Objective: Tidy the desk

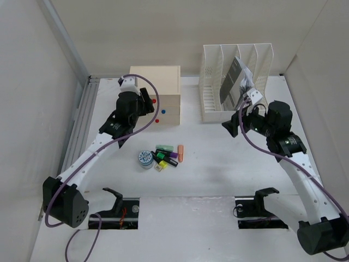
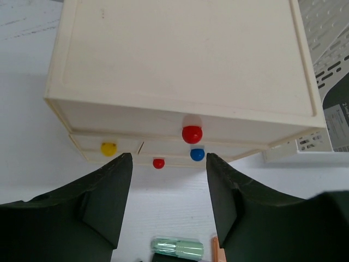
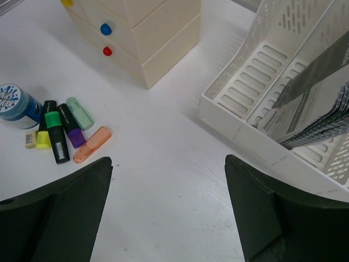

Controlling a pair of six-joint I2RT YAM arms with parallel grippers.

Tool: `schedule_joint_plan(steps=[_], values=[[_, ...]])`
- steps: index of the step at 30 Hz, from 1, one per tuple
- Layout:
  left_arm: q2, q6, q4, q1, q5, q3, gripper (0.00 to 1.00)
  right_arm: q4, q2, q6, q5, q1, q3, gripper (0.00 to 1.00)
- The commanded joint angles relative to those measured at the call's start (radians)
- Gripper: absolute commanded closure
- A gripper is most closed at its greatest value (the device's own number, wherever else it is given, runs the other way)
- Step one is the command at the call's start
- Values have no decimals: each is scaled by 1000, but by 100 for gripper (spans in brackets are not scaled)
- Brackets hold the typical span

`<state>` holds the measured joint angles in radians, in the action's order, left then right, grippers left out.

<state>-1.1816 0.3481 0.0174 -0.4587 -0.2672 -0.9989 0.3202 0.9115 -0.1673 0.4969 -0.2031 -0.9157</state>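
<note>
The desk [image 1: 218,169] is a white tabletop. At its back stands a beige drawer box [image 1: 155,82] with red [image 2: 192,134], blue [image 2: 197,154] and yellow [image 2: 108,148] knobs. My left gripper [image 1: 146,101] hovers just in front of the box, facing the knobs. Its jaws stand apart with nothing between them [image 2: 169,164]. Several highlighters [image 1: 169,154] and a round blue-labelled tub [image 1: 145,159] lie mid-desk. My right gripper [image 1: 234,123] hangs above bare desk in front of the file rack [image 1: 212,103]. Its jaws are wide open and empty [image 3: 169,164].
The white slotted file rack [image 3: 245,93] holds grey papers [image 3: 316,109] leaning in its middle slots. An aluminium rail [image 1: 82,120] runs along the left side. Two rectangular cutouts [image 1: 121,210] [image 1: 256,210] sit near the arm bases. Walls enclose the desk.
</note>
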Motion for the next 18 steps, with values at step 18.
schedule_joint_plan(steps=[18], values=[[-107, -47, -51, 37, 192, -90, 49, 5, 7, 46, -32, 7, -49, 11]])
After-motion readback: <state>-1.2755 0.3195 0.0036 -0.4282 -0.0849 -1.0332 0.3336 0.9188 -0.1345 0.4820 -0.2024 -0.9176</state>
